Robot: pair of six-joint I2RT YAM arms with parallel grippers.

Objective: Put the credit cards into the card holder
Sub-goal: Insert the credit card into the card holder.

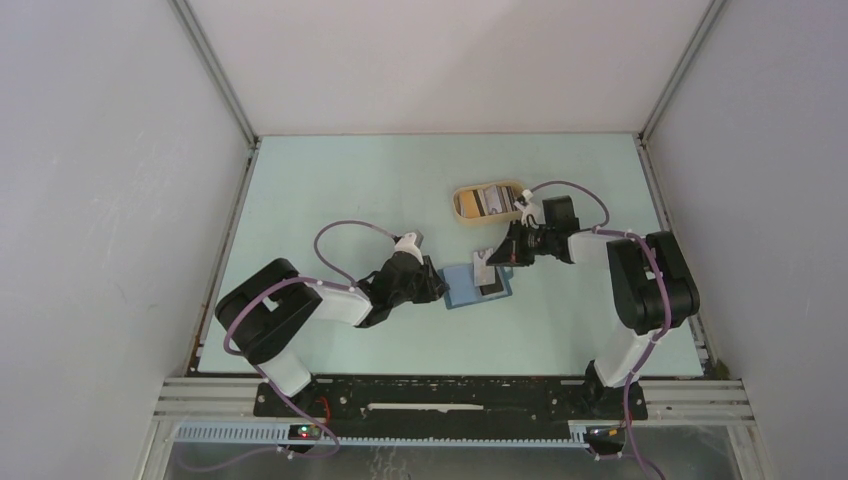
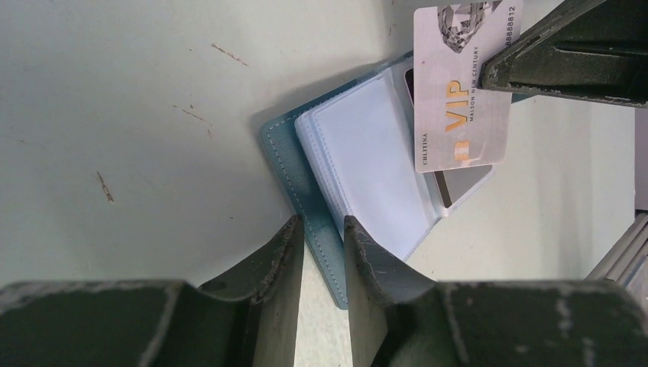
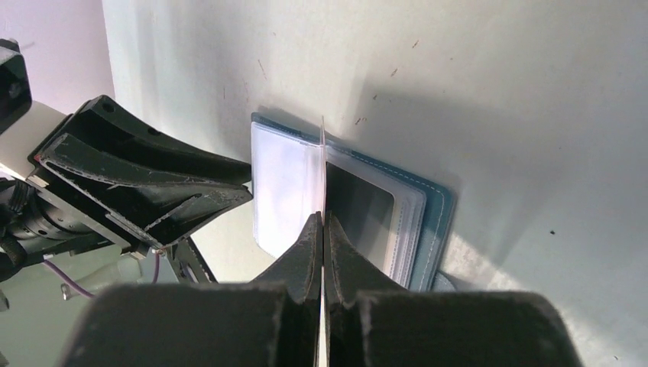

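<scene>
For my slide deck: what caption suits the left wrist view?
Right end effector holds a VIP credit card over the open card holder; left end effector sits at its edge.

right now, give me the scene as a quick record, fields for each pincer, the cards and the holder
left pincer: fingers straddle the card holder's teal cover edge; grip unclear
right pincer: shut on a white VIP card, held over the holder
card holder: open, flat on the table
tan tray: farther from the arms, more cards inside
</scene>
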